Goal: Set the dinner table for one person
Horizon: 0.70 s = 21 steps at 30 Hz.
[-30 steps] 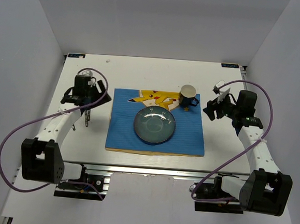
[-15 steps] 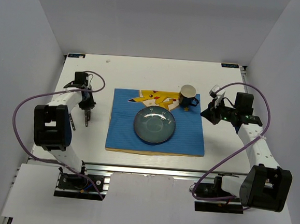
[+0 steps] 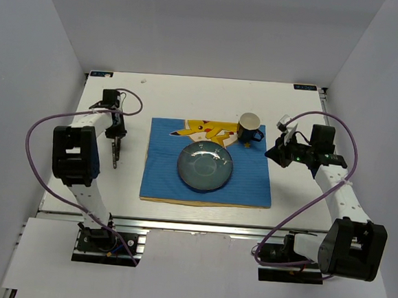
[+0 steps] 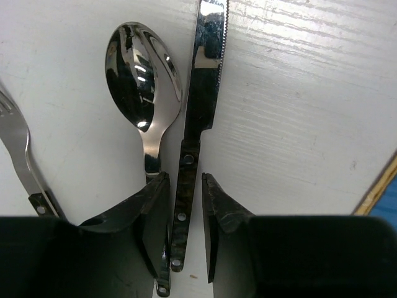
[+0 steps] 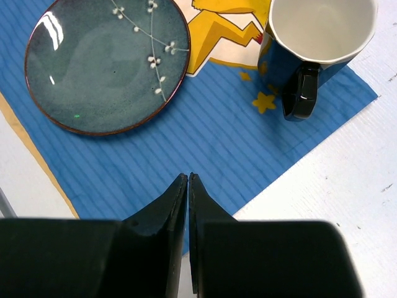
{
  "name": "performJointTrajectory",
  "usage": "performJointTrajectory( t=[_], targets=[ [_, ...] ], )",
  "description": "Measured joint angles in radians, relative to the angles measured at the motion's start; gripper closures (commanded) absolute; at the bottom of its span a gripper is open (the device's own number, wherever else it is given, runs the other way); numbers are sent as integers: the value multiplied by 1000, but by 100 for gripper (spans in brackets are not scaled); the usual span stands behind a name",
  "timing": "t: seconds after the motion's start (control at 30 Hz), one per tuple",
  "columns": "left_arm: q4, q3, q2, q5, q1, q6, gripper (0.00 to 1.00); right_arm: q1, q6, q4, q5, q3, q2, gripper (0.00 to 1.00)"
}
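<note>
The white dinner table carries a blue placemat with a teal plate and a dark blue mug. Left of the mat lie a knife, a spoon and a fork, side by side. My left gripper is low over them, slightly open. Its fingers straddle the knife's handle with thin gaps on both sides. It shows in the top view too. My right gripper is shut and empty above the mat's right edge, near the mug.
A silver rail runs along the table's near edge. White walls enclose the table on three sides. The plate lies in the middle of the placemat. The left arm's purple cable loops over the table's left side.
The left arm has folded up and its gripper has come down over the cutlery, a little farther back. The right gripper has shifted slightly towards the mat's edge.
</note>
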Motion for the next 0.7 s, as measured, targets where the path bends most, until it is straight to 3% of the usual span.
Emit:
performJointTrajectory(
  t=[0.4,0.7],
  targets=[
    [23,5,55,2,1,15,62,0,5,0,0,2,11,88],
    [91,-27,48,50,11,10,67,0,9,0,0,2,11,88]
  ],
)
